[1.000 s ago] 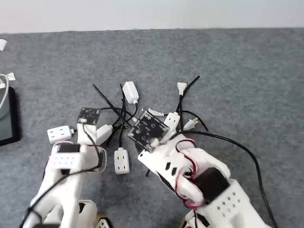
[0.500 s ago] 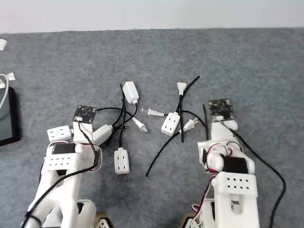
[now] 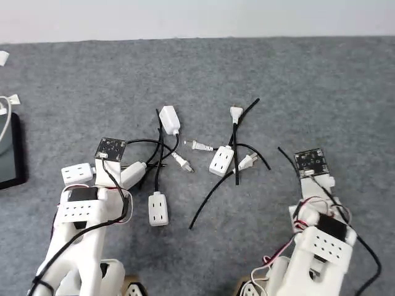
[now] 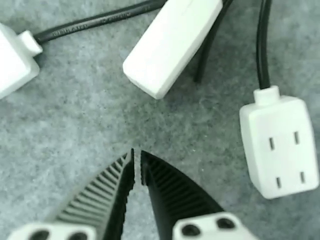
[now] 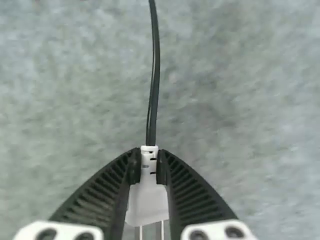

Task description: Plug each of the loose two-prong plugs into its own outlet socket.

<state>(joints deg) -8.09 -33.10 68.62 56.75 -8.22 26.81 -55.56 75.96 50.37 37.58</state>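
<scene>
Right gripper is pulling its clamped plug clear of the cords, ready for insertion; left gripper is waiting, pinched together, empty.

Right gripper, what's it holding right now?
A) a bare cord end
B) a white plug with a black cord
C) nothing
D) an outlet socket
B: the right wrist view shows the right gripper shut on a white plug, whose black cord runs out ahead over the carpet.

Bright, even light, probably from overhead; soft, short shadows hug the black cords
</scene>
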